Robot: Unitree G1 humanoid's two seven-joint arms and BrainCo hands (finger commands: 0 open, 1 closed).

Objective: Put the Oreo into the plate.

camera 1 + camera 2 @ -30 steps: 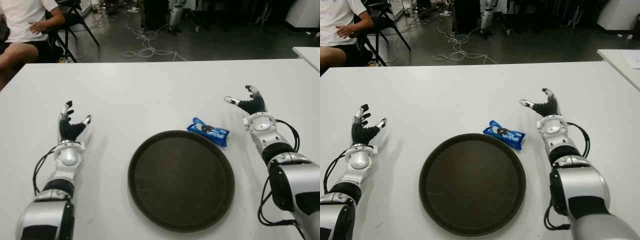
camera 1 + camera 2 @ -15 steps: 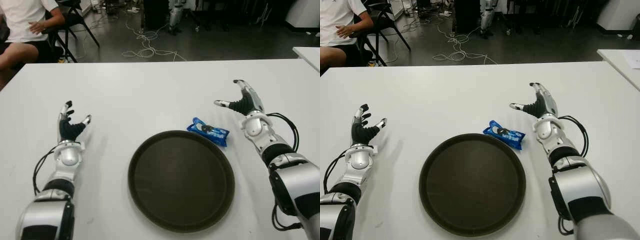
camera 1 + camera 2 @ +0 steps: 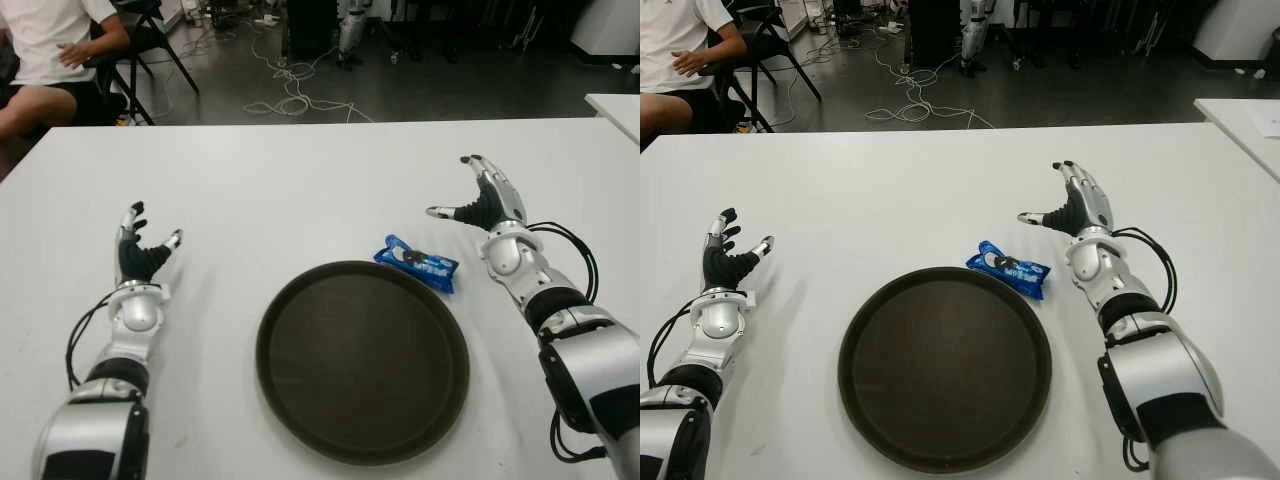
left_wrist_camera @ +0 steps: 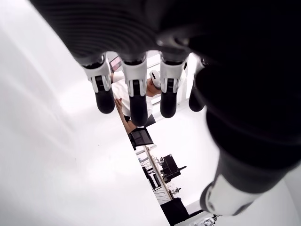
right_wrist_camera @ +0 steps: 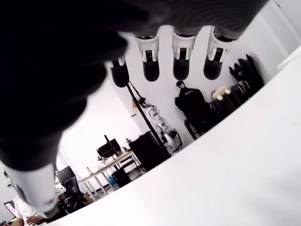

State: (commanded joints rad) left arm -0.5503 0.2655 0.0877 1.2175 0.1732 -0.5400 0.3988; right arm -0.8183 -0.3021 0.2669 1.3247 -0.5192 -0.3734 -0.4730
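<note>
A blue Oreo packet (image 3: 417, 263) lies flat on the white table (image 3: 300, 190), touching the far right rim of the round dark plate (image 3: 362, 360). Nothing is in the plate. My right hand (image 3: 478, 202) is raised just right of and beyond the packet, fingers spread, holding nothing. The right wrist view shows those fingers (image 5: 151, 66) extended with nothing between them. At the table's left side my left hand (image 3: 140, 248) stays idle, far left of the plate, fingers spread and holding nothing.
A person in a white shirt (image 3: 45, 40) sits on a chair beyond the table's far left corner. Cables (image 3: 295, 95) lie on the floor behind the table. Another white table's corner (image 3: 615, 105) shows at the right.
My right hand has lifted and shifted left toward the Oreo packet, with its fingers pointing more upward. The left hand, packet and plate have not moved.
</note>
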